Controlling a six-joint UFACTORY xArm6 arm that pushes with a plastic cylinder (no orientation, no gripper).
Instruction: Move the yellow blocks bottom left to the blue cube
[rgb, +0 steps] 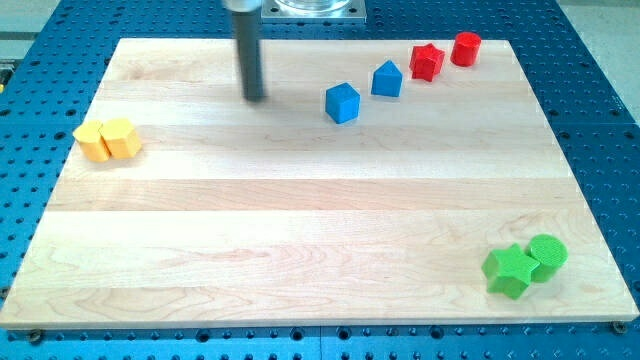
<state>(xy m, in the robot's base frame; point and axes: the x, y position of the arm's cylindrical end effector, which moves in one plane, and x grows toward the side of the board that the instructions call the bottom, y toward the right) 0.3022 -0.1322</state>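
Two yellow plastic blocks (107, 139), touching, at the wooden table's (300, 240) left edge, well left and nearer than my tip (256, 98). Blue plastic cube (342, 102) right of tip. No claw fitted.

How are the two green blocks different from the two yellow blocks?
The green blocks sit at the view's bottom right of the board; the yellow blocks sit at the view's left edge, higher up. The green pair is a star and a round cylinder; the yellow pair are both chunky, angular shapes. My tip is nearer the yellow pair, touching neither. Both pairs sit snugly side by side.
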